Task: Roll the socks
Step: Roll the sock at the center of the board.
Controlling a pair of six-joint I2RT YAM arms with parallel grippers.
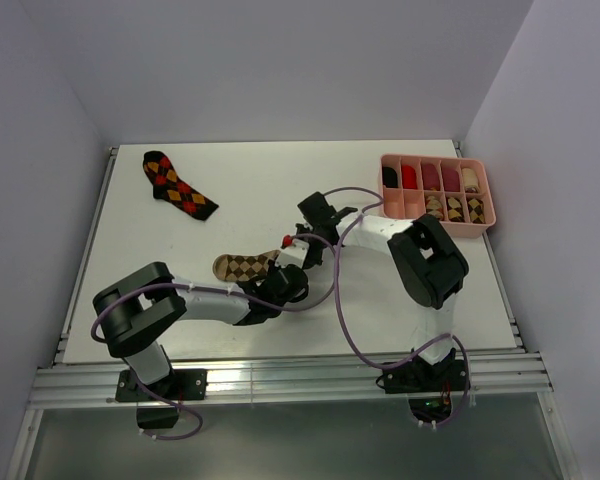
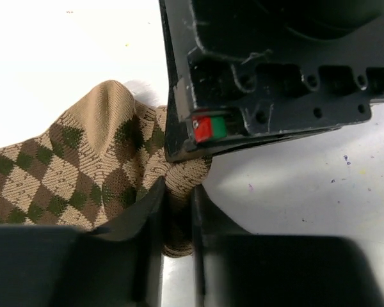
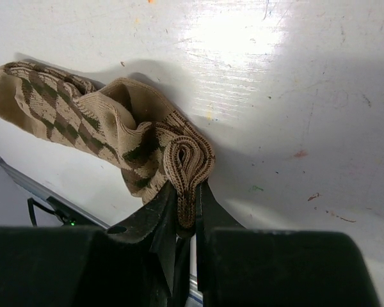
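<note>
A tan-brown-cream argyle sock (image 1: 242, 267) lies at the table's middle near the front, its cuff end bunched up. My left gripper (image 1: 282, 277) is shut on that end; in the left wrist view (image 2: 178, 195) the fabric (image 2: 83, 173) is pinched between the fingers. My right gripper (image 1: 300, 248) is shut on the same sock's folded cuff (image 3: 189, 157), right beside the left one; its black body (image 2: 275, 70) fills the top of the left wrist view. A black-red-orange argyle sock (image 1: 178, 184) lies flat at the far left.
A pink divided tray (image 1: 485, 205) stands at the far right. It holds plain rolled socks in the back row and diamond-patterned rolls (image 1: 443, 208) in the front row. The table's front edge rail (image 1: 280, 375) lies right under the arm bases.
</note>
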